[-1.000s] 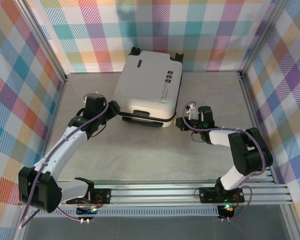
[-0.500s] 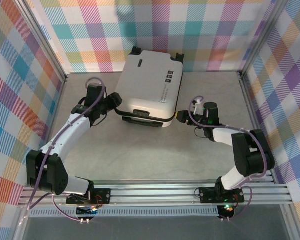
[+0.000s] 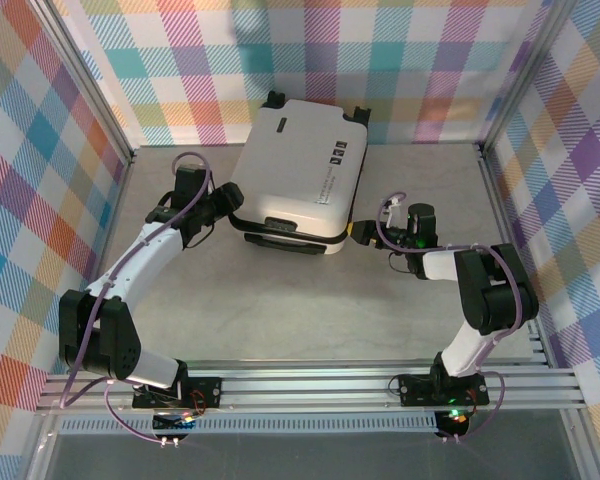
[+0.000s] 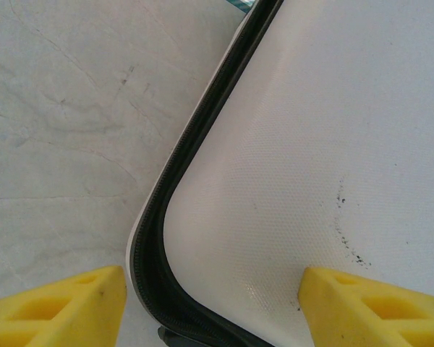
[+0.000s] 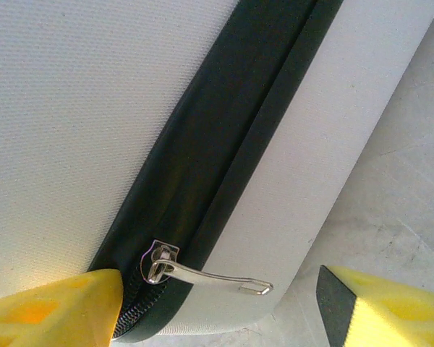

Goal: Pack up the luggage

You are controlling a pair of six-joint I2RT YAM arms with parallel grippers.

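Observation:
The luggage [image 3: 300, 165] lies flat and closed at the back of the table, white shell up, with black wheels at its far end. My left gripper [image 3: 235, 203] is at its near left corner. In the left wrist view that gripper [image 4: 215, 307] is open, one yellow finger over the table, the other over the white shell [image 4: 311, 144], with the black zipper band [image 4: 195, 137] curving between them. My right gripper [image 3: 356, 232] is at the near right corner. It [image 5: 220, 303] is open too, and the metal zipper pull [image 5: 210, 275] hangs free between its fingers against the shell's side.
Grey tabletop [image 3: 280, 300] stretches between the luggage and the arm bases. An aluminium rail [image 3: 310, 385] runs along the near edge. Plaid walls with metal posts [image 3: 90, 100] close off the left, back and right sides.
My right gripper has opened and let go of the zipper pull, staying at the near right corner. My left gripper has shifted slightly farther along the luggage's left corner.

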